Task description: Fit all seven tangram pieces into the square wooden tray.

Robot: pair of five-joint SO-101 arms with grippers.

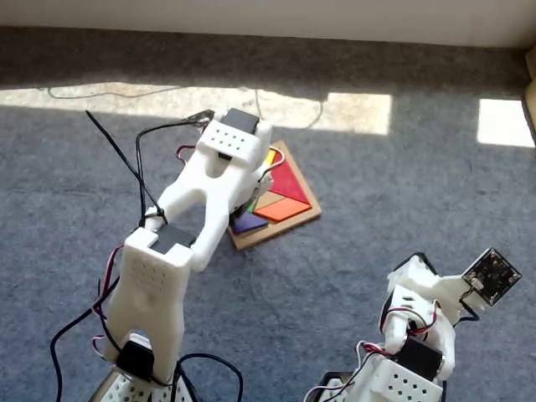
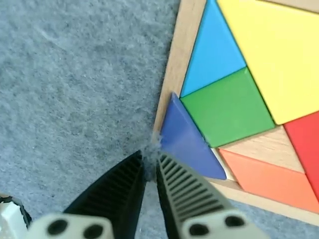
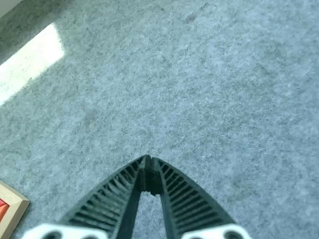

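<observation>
The square wooden tray lies on grey carpet, and in the high view the tray shows past the left arm's head. In it lie a yellow triangle, a light blue triangle, a green square, an orange piece and a red piece. A dark blue triangle rests askew at the tray's corner, partly over the rim. A bare wooden gap shows between green and orange. My left gripper is shut and holds nothing, its tips just off that corner. My right gripper is shut over bare carpet.
The right arm stands folded at the front right, far from the tray. One tray corner shows in the right wrist view. Sunlit patches and cables lie on the carpet behind and beside the left arm.
</observation>
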